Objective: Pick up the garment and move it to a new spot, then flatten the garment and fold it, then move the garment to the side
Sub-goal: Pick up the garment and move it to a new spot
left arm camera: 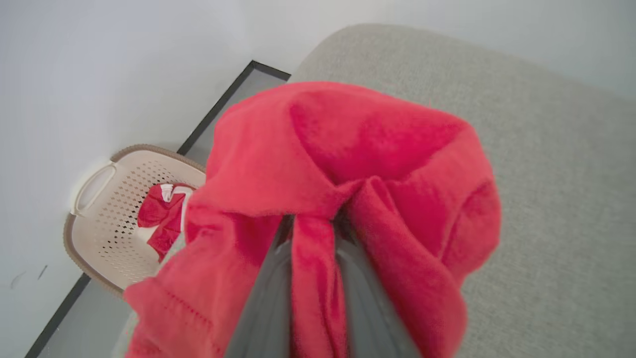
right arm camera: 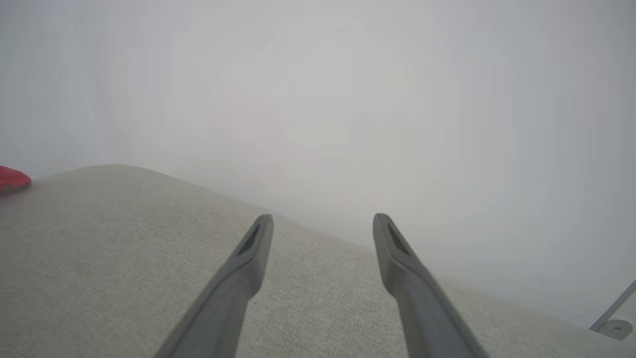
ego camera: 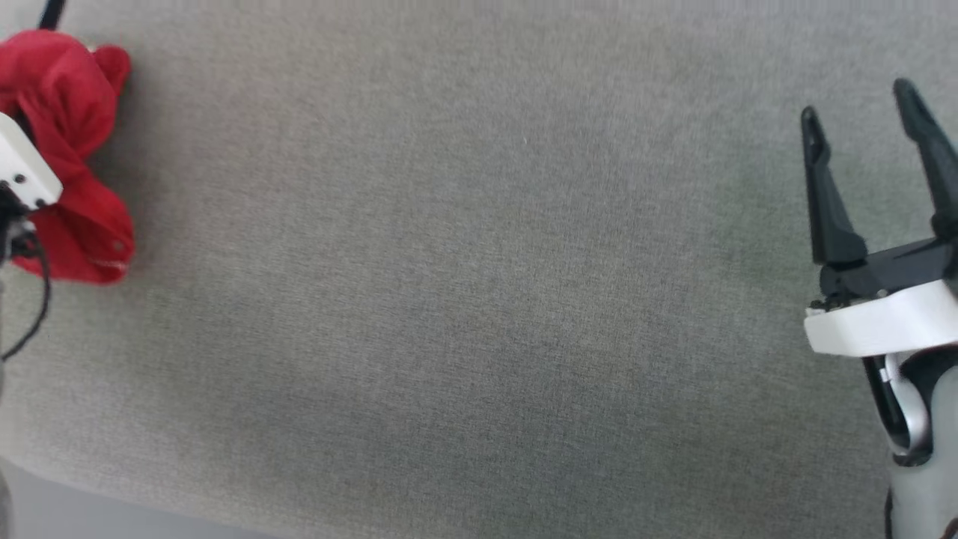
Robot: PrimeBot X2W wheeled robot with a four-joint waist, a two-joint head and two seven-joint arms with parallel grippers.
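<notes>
The garment is a bright red bunch at the far left edge of the grey fabric surface, partly behind my left arm's white wrist housing. In the left wrist view my left gripper is shut on a fold of the garment, which drapes over both fingers and hides their tips. My right gripper stands open and empty at the right edge of the surface, far from the garment. From the right wrist view, the open right gripper points over the surface, with a red sliver of the garment at the left edge.
A beige perforated basket stands on the floor beside the surface's left end, next to a white wall. A red piece with a white edge shows over the basket; whether it belongs to the held garment I cannot tell.
</notes>
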